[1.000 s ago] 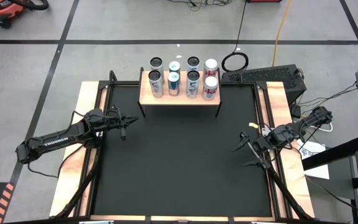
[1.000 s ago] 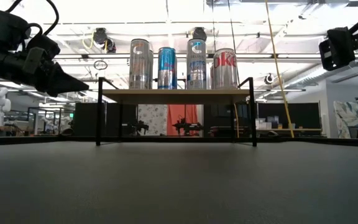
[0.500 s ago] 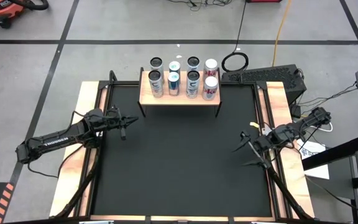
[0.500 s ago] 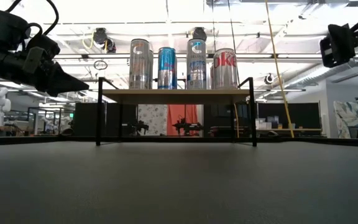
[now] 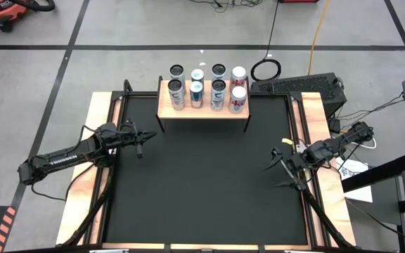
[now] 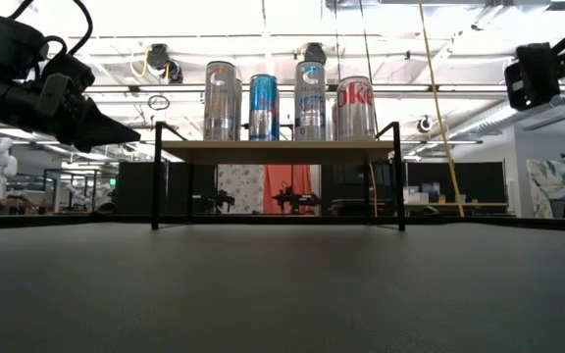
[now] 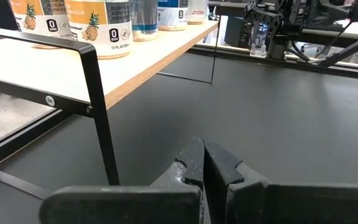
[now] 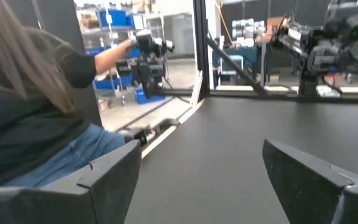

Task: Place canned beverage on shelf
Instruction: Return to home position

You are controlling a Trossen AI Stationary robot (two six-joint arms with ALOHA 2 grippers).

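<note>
The shelf (image 5: pixel 202 107), a light-wood board on thin black legs, stands at the table's far edge. Several cans (image 5: pixel 196 91) stand upright on their bases on it; the low view shows them side by side (image 6: pixel 263 106). My left gripper (image 5: pixel 146 137) hovers shut near the table's left side, just short of the shelf's left legs (image 7: pixel 98 106); its fingertips (image 7: pixel 202 155) meet with nothing between them. My right gripper (image 5: pixel 276 172) hovers open near the table's right edge, its fingers (image 8: pixel 303 174) spread wide over bare mat. Neither holds a can.
The black mat (image 5: pixel 202 183) in front of the shelf lies bare between the arms. Wooden strips (image 5: pixel 83 176) run along both table sides. A keyboard (image 5: pixel 297 86) lies off the table's right side, close to the near right corner. A person (image 8: pixel 30 106) sits beyond the table in the right wrist view.
</note>
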